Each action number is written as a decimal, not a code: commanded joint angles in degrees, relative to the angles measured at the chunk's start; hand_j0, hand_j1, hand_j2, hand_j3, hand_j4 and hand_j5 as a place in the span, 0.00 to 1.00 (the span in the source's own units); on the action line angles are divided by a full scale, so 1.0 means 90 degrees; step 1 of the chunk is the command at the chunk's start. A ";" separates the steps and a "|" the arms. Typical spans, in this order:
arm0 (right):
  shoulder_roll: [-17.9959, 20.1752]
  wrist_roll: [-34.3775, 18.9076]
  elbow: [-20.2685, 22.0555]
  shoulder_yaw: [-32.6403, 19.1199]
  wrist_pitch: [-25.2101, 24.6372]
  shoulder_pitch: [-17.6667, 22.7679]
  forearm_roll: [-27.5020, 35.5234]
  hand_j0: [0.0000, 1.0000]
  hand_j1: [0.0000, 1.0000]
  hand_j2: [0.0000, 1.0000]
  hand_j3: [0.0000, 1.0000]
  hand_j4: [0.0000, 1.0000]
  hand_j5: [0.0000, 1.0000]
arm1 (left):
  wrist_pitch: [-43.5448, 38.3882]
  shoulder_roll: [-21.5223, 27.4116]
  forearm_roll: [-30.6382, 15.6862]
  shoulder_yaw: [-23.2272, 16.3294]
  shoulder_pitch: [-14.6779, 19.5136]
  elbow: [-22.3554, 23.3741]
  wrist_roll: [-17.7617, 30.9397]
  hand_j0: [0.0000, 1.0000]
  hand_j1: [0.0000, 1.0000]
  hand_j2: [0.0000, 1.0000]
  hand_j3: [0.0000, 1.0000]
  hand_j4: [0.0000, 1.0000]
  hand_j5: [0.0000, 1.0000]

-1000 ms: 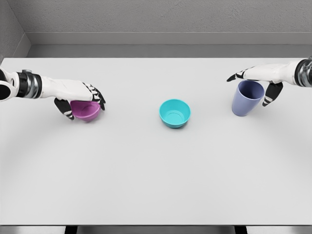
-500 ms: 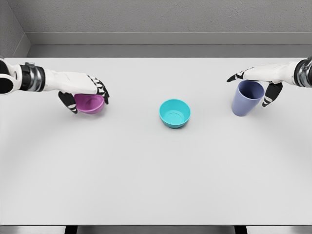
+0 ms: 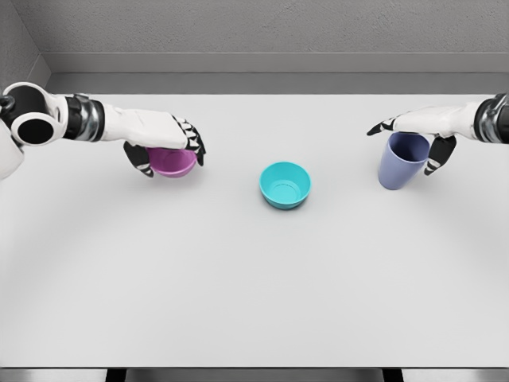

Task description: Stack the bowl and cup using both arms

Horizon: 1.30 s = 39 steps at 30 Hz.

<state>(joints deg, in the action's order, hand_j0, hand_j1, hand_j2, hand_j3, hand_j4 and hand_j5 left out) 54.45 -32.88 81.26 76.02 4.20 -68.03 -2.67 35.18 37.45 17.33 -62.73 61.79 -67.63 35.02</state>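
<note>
**Two hands, one bowl waiting between them**

A teal bowl (image 3: 285,185) sits open side up near the middle of a white table (image 3: 254,302); every place here is given relative to it.

To its left, the left hand (image 3: 165,147) has its fingers curled over the rim of a magenta bowl (image 3: 172,161), thumb underneath on the near side, clamped on it from above. That top grip leaves the bowl's underside free, probably so it can be lowered straight into the teal bowl.

To the teal bowl's right, well apart from it, a blue-violet cup (image 3: 402,160) stands upright, mouth up. The right hand (image 3: 421,135) hovers over it with fingers spread, one reaching down beside its right wall (whether it touches the cup is unclear), not closed on it. The cup likely goes last, on top.
</note>
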 commanded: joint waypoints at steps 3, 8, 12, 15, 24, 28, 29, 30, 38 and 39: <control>-0.0005 0.0001 -0.0035 0.0011 0.0003 0.0000 0.0004 1.00 1.00 1.00 1.00 1.00 1.00 | -0.0020 -0.0079 -0.0002 0.0008 0.0000 -0.0132 -0.0002 0.71 0.71 0.71 0.71 0.71 0.71; 0.0005 0.0001 -0.0035 0.0011 0.0003 0.0000 0.0004 1.00 1.00 1.00 1.00 1.00 1.00 | -0.0020 -0.0265 0.0076 0.0008 0.0068 -0.0122 -0.0002 0.71 0.71 0.71 0.71 0.71 0.71; -0.0005 0.0011 -0.0035 0.0020 0.0003 0.0000 0.0004 1.00 1.00 1.00 1.00 1.00 1.00 | -0.0020 -0.0402 0.0106 0.0008 0.0107 -0.0122 -0.0002 0.71 0.71 0.71 0.71 0.71 0.71; 0.0005 0.0001 -0.0044 0.0020 0.0003 0.0000 0.0004 1.00 1.00 1.00 1.00 1.00 1.00 | -0.0020 -0.0519 0.0106 0.0008 0.0117 -0.0122 -0.0002 0.71 0.71 0.71 0.71 0.71 0.71; -0.0112 0.0011 -0.0181 0.0108 0.0003 0.0000 0.0004 1.00 1.00 1.00 1.00 1.00 1.00 | -0.0020 -0.0783 0.0125 0.0008 0.0234 -0.0113 -0.0002 0.71 0.71 0.71 0.71 0.71 0.71; -0.0112 0.0011 -0.0191 0.0108 0.0003 0.0000 0.0004 1.00 1.00 1.00 1.00 1.00 1.00 | -0.0020 -0.0948 0.0135 0.0008 0.0273 -0.0093 -0.0002 0.71 0.71 0.71 0.71 0.71 0.71; -0.0112 0.0011 -0.0191 0.0108 0.0003 0.0000 0.0004 1.00 1.00 1.00 1.00 1.00 1.00 | -0.0020 -0.0968 0.0135 -0.0002 0.0273 -0.0093 -0.0002 0.71 0.71 0.71 0.71 0.71 0.71; -0.0112 0.0011 -0.0191 0.0108 0.0003 0.0000 0.0004 1.00 1.00 1.00 1.00 1.00 1.00 | -0.0020 -0.1026 0.0135 -0.0002 0.0283 -0.0093 -0.0002 0.71 0.71 0.71 0.71 0.71 0.71; -0.0102 -0.0009 -0.0210 0.0128 0.0003 0.0000 -0.0006 0.97 0.97 0.97 0.97 0.97 0.97 | -0.0020 -0.1319 0.0233 -0.0002 0.0293 -0.0044 -0.0002 0.71 0.71 0.71 0.71 0.71 0.71; -0.0102 -0.0009 -0.0210 0.0128 0.0003 0.0000 -0.0006 0.96 0.96 0.96 0.96 0.96 0.96 | -0.0020 -0.1349 0.0233 -0.0002 0.0293 -0.0054 -0.0002 0.71 0.71 0.71 0.71 0.71 0.71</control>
<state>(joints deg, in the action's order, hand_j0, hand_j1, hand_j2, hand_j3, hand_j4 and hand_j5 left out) 53.50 -32.94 79.35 77.19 4.23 -68.03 -2.75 35.18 26.02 19.67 -62.80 64.42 -68.11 35.02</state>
